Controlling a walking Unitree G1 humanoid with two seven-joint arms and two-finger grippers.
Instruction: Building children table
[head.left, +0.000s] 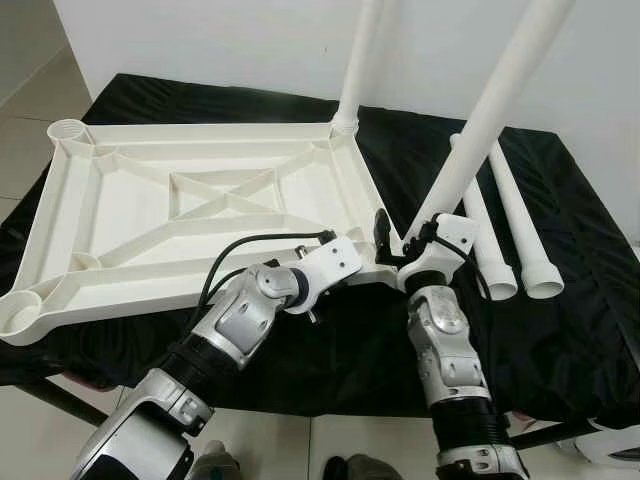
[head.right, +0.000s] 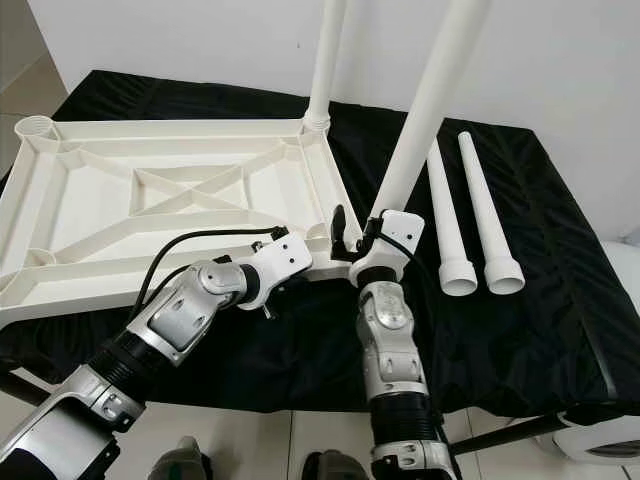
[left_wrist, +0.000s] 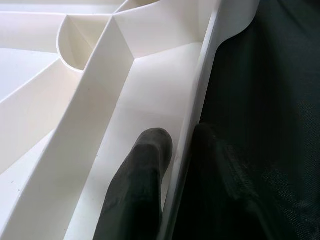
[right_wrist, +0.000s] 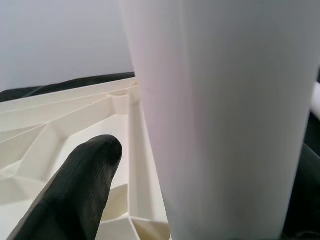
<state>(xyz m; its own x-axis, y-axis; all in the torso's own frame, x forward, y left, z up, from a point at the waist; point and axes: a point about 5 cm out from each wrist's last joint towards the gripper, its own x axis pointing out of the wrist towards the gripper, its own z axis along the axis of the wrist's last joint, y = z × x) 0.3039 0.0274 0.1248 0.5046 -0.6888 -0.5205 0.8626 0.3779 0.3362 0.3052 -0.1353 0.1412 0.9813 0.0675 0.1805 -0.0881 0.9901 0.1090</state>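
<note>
The white tabletop (head.left: 200, 215) lies underside up across the left and centre of the frame on a black cloth (head.left: 560, 330), its far left corner overhanging toward the floor. Bare cloth runs along the near edge and lower right. The left gripper (left_wrist: 177, 150) pinches the tabletop's near rim at lower centre, one finger (left_wrist: 145, 170) inside the rim, the other outside. One leg (head.left: 362, 60) stands in the far right corner socket. The right gripper (head.left: 395, 240), just right of the left, is open around a second leg (head.left: 490, 110) standing in the near right corner socket. Two spare legs (head.left: 515, 215) lie at right.
</note>
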